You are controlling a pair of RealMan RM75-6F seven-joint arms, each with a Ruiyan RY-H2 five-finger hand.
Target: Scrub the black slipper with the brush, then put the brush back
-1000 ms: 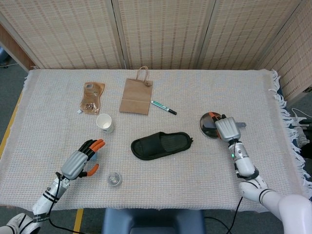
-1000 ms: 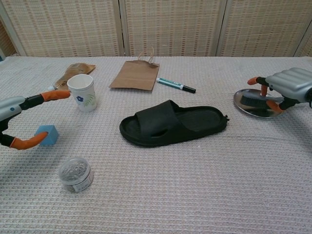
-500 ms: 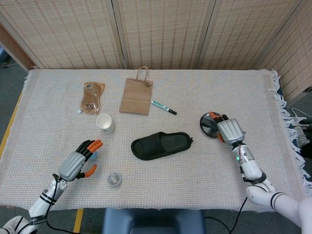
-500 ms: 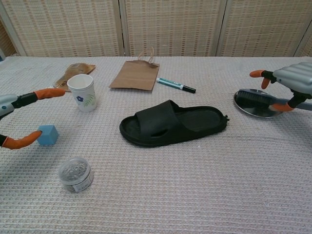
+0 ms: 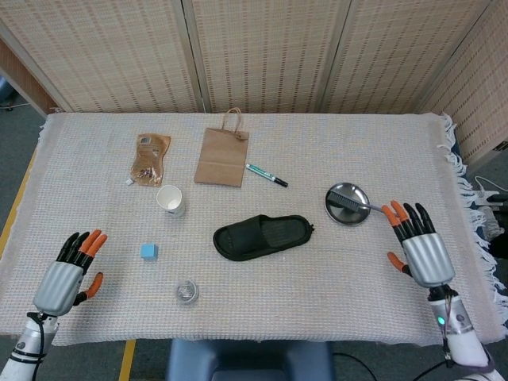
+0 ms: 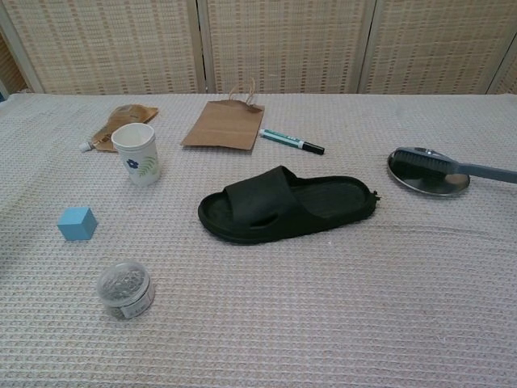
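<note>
Both hands have drawn back toward the near table edge since the earlier frames. The right hand (image 5: 420, 242), then poised over the metal dish (image 5: 347, 204), now hovers near the right front corner, fingers spread and empty. The left hand (image 5: 68, 271) has pulled away from the blue cube (image 5: 148, 251) to the left front corner, likewise spread and holding nothing; neither hand shows in the chest view. The brush (image 6: 440, 166) lies in the dish, bristle head on the plate, grey handle jutting over the rim toward the right. The black slipper (image 6: 288, 203) rests sole-down at table centre, toe end pointing left, well apart from the dish, its strap arched and footbed matte and dark
</note>
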